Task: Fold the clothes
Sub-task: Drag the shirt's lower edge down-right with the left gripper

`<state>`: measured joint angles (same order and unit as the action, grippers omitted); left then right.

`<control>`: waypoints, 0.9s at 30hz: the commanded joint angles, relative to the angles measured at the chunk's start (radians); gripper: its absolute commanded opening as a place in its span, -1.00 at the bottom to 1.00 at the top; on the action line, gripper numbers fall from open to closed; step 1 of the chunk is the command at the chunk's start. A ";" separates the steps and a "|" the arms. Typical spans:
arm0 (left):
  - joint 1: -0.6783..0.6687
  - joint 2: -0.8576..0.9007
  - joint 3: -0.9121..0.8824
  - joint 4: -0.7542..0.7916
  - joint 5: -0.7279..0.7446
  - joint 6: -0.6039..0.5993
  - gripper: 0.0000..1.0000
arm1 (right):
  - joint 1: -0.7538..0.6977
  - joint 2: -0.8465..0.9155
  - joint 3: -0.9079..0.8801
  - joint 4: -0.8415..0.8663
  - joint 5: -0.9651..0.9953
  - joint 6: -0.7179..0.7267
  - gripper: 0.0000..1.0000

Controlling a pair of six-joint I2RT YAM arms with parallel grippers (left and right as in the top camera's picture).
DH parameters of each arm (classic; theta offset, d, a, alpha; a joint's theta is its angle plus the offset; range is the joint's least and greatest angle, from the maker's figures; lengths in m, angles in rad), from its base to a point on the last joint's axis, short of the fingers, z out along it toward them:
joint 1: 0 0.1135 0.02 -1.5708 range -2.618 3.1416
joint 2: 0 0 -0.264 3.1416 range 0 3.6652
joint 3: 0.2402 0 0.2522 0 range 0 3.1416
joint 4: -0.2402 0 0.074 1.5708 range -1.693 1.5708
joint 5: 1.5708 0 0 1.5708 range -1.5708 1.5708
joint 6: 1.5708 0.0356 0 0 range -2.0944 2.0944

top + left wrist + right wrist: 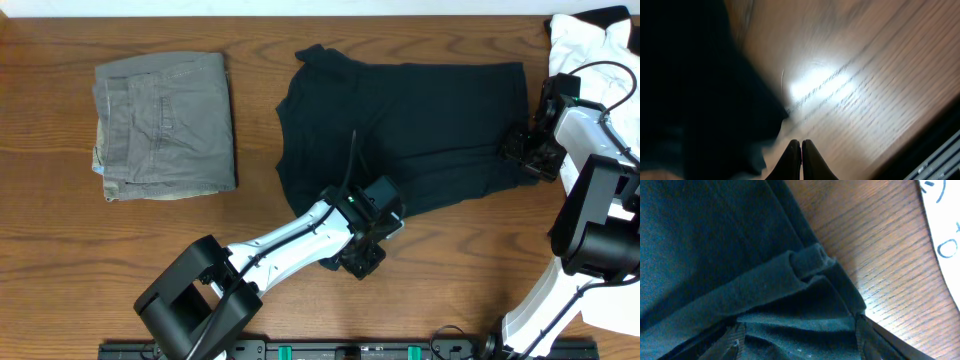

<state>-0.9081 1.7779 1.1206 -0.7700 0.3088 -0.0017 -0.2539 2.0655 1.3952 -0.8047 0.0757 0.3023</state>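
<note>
The clothes, a black T-shirt (pixel 420 120), lie spread flat on the wooden table, right of centre. My left gripper (pixel 362 266) sits just off the shirt's near edge. In the left wrist view it (pixel 801 145) is shut, with nothing showing between the tips, and the black fabric (pixel 690 90) lies to its left. My right gripper (pixel 522 150) is at the shirt's right edge. In the right wrist view it (pixel 797 330) stands part open, and the shirt's fabric (pixel 715 240) and a rolled hem (pixel 810 260) lie between its fingers (pixel 875 337).
Folded grey-green trousers (pixel 165 125) lie at the back left. A white printed garment (pixel 590 35) is bunched at the back right corner, close to my right arm, and its edge (pixel 945 225) shows in the right wrist view. Bare wood (pixel 120 260) runs along the near left.
</note>
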 commanded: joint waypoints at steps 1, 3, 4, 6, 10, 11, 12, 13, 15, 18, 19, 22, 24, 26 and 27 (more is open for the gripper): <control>-0.001 -0.035 0.013 -0.019 0.005 -0.030 -0.88 | 0.005 0.074 -0.029 0.011 -0.012 -0.004 0.40; -0.001 -0.056 0.031 -0.023 0.006 -0.032 -0.88 | 0.005 0.074 -0.029 0.011 -0.012 -0.004 0.40; -0.001 -0.071 0.037 -0.023 0.006 -0.042 -0.88 | 0.005 0.074 -0.029 0.011 -0.012 -0.004 0.40; -0.001 -0.109 0.050 -0.022 0.005 -0.063 -0.87 | 0.005 0.074 -0.029 0.011 -0.012 -0.004 0.40; 0.008 -0.187 0.053 -0.024 -0.119 -0.114 -0.84 | 0.005 0.074 -0.029 0.011 -0.012 -0.004 0.41; 0.014 -0.195 0.053 -0.031 -0.203 -0.165 -0.80 | 0.005 0.074 -0.029 0.011 -0.012 -0.004 0.41; 0.020 -0.197 0.053 -0.036 -0.257 -0.198 -0.79 | 0.005 0.074 -0.029 0.011 -0.013 -0.004 0.41; 0.029 -0.196 0.052 -0.041 -0.304 -0.231 -0.79 | 0.005 0.074 -0.029 0.011 -0.013 -0.004 0.41; 0.050 -0.187 0.047 -0.040 -0.312 -0.277 -0.77 | 0.005 0.074 -0.025 -0.004 -0.013 -0.003 0.43; 0.078 -0.148 0.037 -0.041 -0.290 -0.334 -0.75 | 0.005 0.064 0.025 -0.080 -0.013 -0.004 0.57; 0.085 -0.128 0.032 -0.042 -0.290 -0.354 -0.72 | 0.006 0.054 0.050 -0.117 -0.012 -0.005 0.62; 0.100 -0.067 0.025 -0.047 -0.291 -0.363 -0.70 | 0.009 0.001 0.109 -0.209 -0.021 -0.031 0.75; 0.110 -0.026 0.025 -0.055 -0.291 -0.363 -0.70 | 0.014 -0.047 0.123 -0.245 -0.040 -0.046 0.81; 0.120 0.003 0.025 -0.056 -0.291 -0.363 -0.70 | 0.016 -0.084 0.122 -0.264 -0.061 -0.050 0.82; 0.126 0.016 0.025 -0.056 -0.291 -0.363 -0.70 | 0.016 -0.101 0.122 -0.277 -0.069 -0.053 0.82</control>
<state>-0.7986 1.7649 1.1530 -0.8165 0.0406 -0.3397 -0.2493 2.0491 1.4868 -1.0637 0.0425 0.2737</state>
